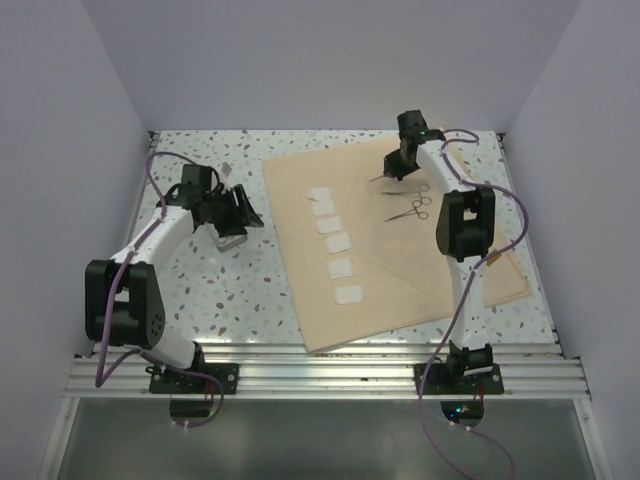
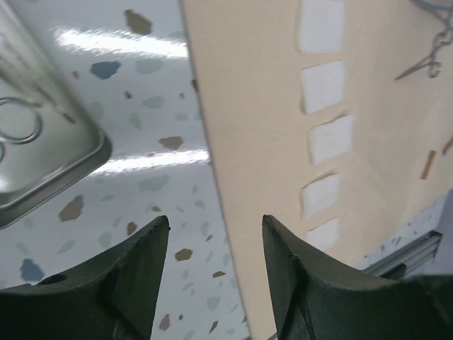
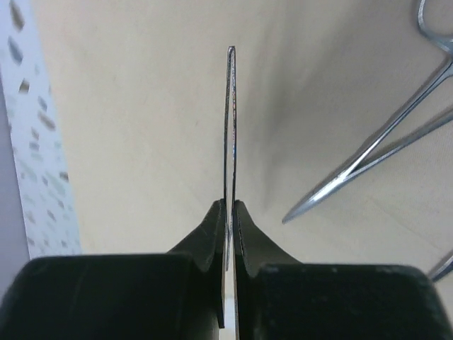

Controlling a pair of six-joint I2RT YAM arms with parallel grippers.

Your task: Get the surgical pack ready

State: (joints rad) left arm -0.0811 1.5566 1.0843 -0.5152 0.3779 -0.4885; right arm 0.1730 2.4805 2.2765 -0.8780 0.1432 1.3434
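Left wrist view: the silver tin [image 2: 49, 159] lies up-left of the left gripper [image 2: 216, 225], whose jaws stand wide with nothing between them. Right of those jaws spreads the tan cloth [image 2: 262, 106], carrying six white gauze squares [image 2: 323, 86] in a column. Further right, the right gripper [image 3: 230, 209] pinches a thin steel instrument [image 3: 230, 120]. Ring-handled forceps [image 3: 368, 163] lie on the cloth right of its jaws.
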